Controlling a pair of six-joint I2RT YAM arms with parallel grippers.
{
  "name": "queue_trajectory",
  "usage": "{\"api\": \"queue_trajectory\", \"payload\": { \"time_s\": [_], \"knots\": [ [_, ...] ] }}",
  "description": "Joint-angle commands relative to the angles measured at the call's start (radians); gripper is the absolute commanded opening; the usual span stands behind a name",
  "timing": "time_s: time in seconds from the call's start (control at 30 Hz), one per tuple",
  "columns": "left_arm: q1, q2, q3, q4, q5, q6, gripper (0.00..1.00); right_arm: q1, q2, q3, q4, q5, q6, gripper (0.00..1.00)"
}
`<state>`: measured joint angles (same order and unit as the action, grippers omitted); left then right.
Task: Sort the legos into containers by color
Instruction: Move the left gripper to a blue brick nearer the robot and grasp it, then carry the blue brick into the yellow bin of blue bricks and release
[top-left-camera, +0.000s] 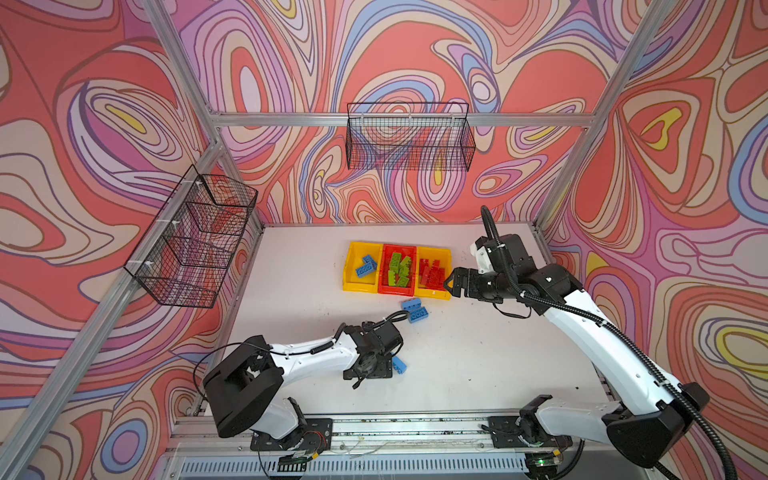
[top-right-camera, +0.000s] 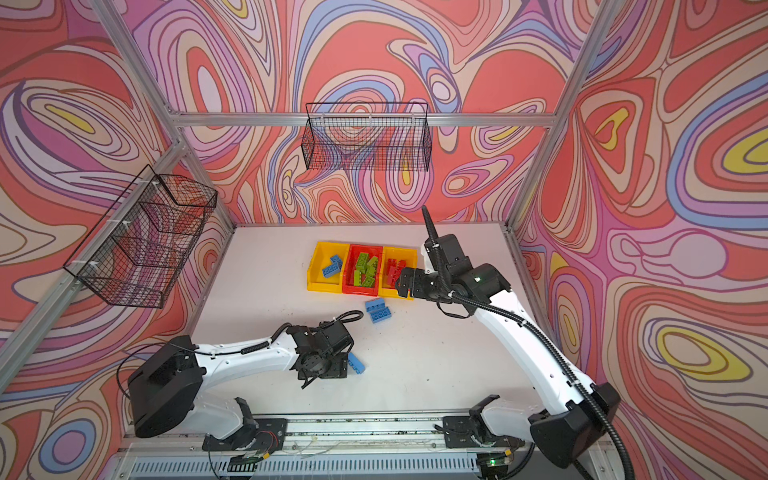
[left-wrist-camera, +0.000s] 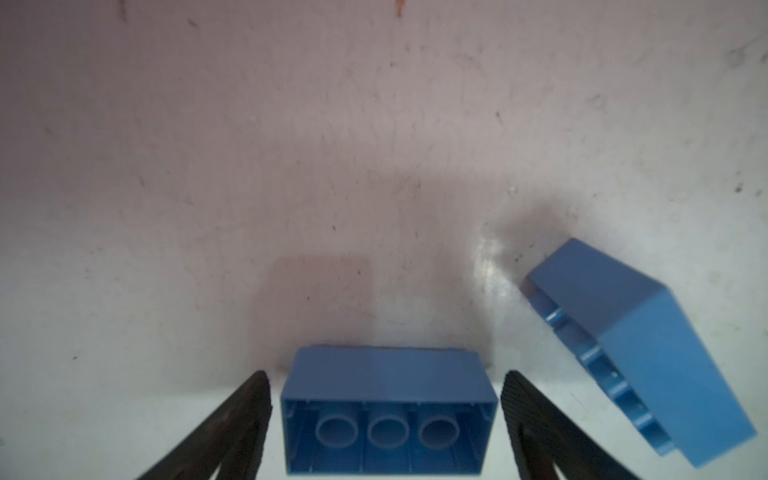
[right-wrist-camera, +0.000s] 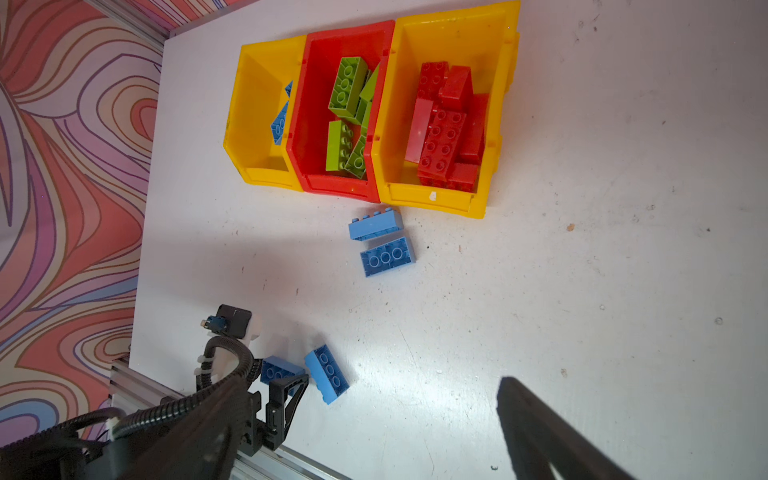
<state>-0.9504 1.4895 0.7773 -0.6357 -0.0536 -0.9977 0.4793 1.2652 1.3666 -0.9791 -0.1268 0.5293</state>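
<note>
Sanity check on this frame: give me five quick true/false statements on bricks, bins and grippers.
1. Green bricks lie in the red bin. True.
2. The left gripper is clamped on a blue brick. False: its fingers straddle the brick with gaps on both sides.
3. Four blue bricks lie on the table outside the bins. True.
4. Red bricks lie in the red bin. False: the red bricks lie in a yellow bin.
5. The right gripper holds a brick. False: it is open and empty.
</note>
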Motion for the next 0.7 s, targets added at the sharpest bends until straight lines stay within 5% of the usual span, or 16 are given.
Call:
{"api": "queue_trajectory", "payload": {
  "time_s": [0.0,0.17,0.33,0.67],
  "knots": [
    [-0.004,0.020,-0.014,0.024,-0.005,-0.004,0.76,0.005,-0.012,-0.007,-0.019,0.018,0.015,0.98],
    [-0.002,-0.009,0.012,-0.057,-0.040,0.000,0.54,0.005,0.005,0.006,-0.016,0.022,0.014,0.98],
    [0.044,-0.053,0.071,-0.160,-0.076,0.052,0.51,0.005,0.026,0.023,-0.006,0.022,0.008,0.98],
    [0.329,0.009,0.371,-0.234,-0.100,0.317,0.51,0.005,0.065,0.052,0.018,0.043,0.006,0.98]
  ]
}}
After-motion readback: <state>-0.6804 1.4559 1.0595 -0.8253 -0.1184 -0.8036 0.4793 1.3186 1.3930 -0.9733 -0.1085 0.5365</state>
